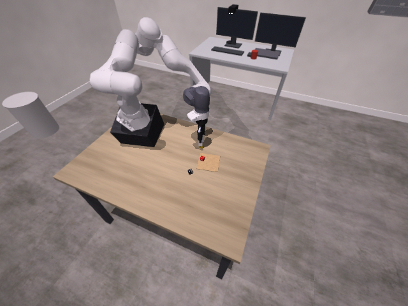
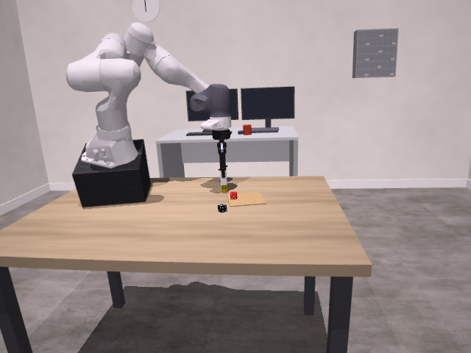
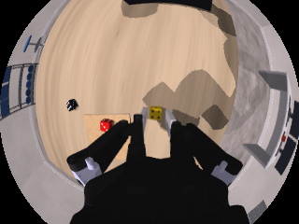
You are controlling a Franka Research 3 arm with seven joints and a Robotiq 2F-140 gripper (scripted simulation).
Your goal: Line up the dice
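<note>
A yellow die (image 1: pixel 201 146) rests on the table just off the edge of the tan mat (image 1: pixel 209 162) that faces the desk with monitors. My gripper (image 1: pixel 201 144) points straight down over it. Its fingers are partly open, one on each side of the die, and I see no squeeze. In the wrist view the yellow die (image 3: pixel 156 114) sits between the fingertips. A red die (image 1: pixel 202 158) lies on the mat by the middle of its left edge and also shows in the wrist view (image 3: pixel 106 125). A black die (image 1: pixel 190 171) lies on the table left of the mat.
The robot's black base block (image 1: pixel 138 126) stands at the table's back left corner. A desk with monitors (image 1: pixel 243 55) stands behind the table, well away from it. A grey cylinder (image 1: pixel 31 113) is at the far left, off the table.
</note>
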